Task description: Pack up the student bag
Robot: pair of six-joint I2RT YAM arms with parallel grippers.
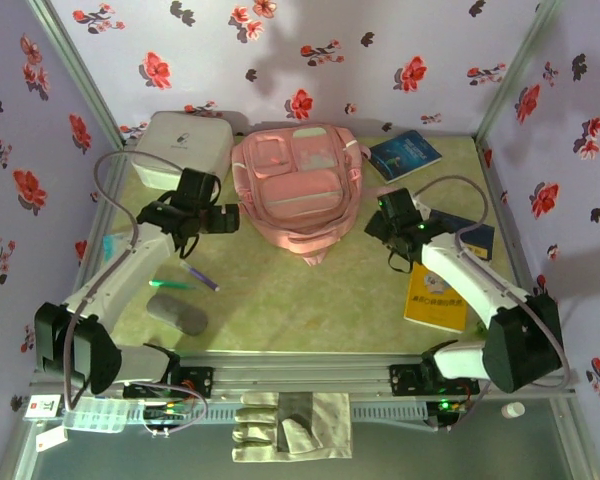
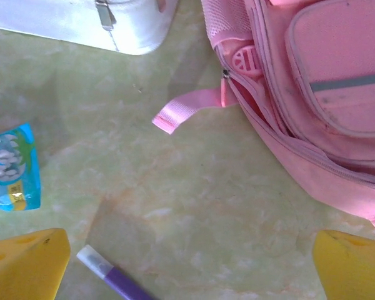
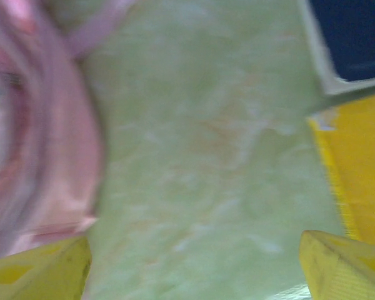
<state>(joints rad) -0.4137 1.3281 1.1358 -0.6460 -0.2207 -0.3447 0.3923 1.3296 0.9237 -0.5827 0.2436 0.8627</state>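
Closest to me, in front of the arm bases, I see a pale glove, and a clear plastic box off to the left. On the green table, a grey pouch lies near my left arm. Just past it are a green pen and a purple pen. On the right side a yellow book lies flat, with a dark blue book just beyond its far edge.

My left gripper hangs over bare table. Its yellow fingers are spread wide apart and have hold of nothing. The purple pen's white tip is just beside the left finger. A blue snack packet lies farther to the left.

My right gripper is spread wide too, with only bare table between its fingers. That picture is blurry, but I can see pink cloth on its left side and the two books on its right.

The student bag lies flat in the middle of the table, between the two grippers and a bit farther back. A loose pink strap sticks out from its side onto the table.

At the back left, a white case sits just beside the bag. At the back right lies a blue book, near the bag.
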